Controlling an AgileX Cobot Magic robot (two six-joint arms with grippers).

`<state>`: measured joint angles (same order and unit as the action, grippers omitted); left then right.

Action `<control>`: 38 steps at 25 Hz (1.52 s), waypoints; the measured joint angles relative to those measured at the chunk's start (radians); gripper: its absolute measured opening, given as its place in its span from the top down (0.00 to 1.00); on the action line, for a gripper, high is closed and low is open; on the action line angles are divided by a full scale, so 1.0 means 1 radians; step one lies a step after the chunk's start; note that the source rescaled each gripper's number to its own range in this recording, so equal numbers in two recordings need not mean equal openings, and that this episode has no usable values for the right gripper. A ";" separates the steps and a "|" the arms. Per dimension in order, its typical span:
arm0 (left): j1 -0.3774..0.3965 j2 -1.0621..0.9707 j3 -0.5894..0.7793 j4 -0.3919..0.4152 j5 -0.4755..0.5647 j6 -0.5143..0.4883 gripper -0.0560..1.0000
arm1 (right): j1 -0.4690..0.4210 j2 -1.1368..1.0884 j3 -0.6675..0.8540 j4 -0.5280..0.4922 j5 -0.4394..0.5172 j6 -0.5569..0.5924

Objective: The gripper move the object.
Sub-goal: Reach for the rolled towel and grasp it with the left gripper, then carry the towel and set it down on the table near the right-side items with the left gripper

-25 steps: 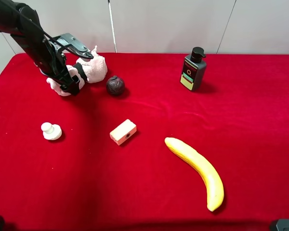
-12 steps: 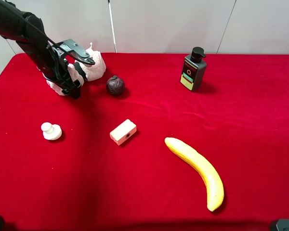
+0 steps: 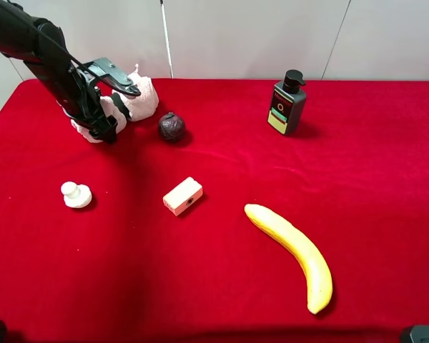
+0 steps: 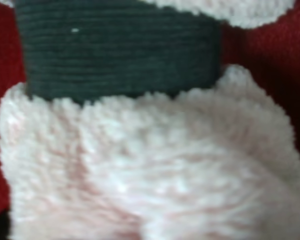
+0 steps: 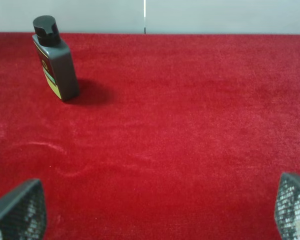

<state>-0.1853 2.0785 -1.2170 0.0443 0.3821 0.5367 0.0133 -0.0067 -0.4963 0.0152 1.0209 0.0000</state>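
red cloth table (image 3: 386, 214), pale wall panels (image 3: 257, 36)

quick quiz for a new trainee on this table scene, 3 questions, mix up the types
1. True or false: the pump bottle stands upright.
2. What lies nearest the pink towel? A banana, B dark ball, C cream block.
3. Fill in: the ___ gripper is open with nothing between its fingers.

Key: 1 true. 2 B. 3 right; the right gripper shows only red cloth between its fingers.
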 joint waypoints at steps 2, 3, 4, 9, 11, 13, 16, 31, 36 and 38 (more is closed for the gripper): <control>0.001 0.000 -0.004 0.001 0.000 0.000 0.54 | 0.000 0.000 0.000 0.000 0.000 0.000; 0.001 0.000 -0.004 0.001 0.000 0.000 0.62 | 0.000 0.000 0.000 0.000 0.000 0.000; 0.001 0.000 -0.004 0.002 0.000 0.000 0.70 | 0.000 0.000 0.000 0.000 0.000 0.000; 0.001 0.000 -0.005 0.003 0.002 0.000 0.93 | 0.000 0.000 0.000 0.000 0.000 0.000; 0.001 0.000 -0.005 0.003 0.003 0.000 0.93 | 0.000 0.000 0.000 0.000 0.000 0.000; 0.001 0.000 -0.005 0.003 0.003 0.000 0.93 | 0.000 0.000 0.000 0.000 0.000 0.000; 0.001 0.000 -0.005 0.003 0.005 0.000 0.93 | 0.000 0.000 0.000 0.000 -0.001 0.000; 0.001 -0.044 -0.008 0.046 0.081 0.000 0.93 | 0.000 0.000 0.000 0.000 -0.001 0.000; 0.001 -0.113 -0.007 0.046 0.120 0.000 0.95 | 0.000 0.000 0.000 0.000 -0.001 0.000; 0.001 -0.140 -0.007 0.045 0.135 0.000 0.95 | 0.000 0.000 0.000 0.000 -0.001 0.000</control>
<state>-0.1843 1.9387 -1.2245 0.0897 0.5173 0.5367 0.0133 -0.0067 -0.4963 0.0152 1.0198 0.0000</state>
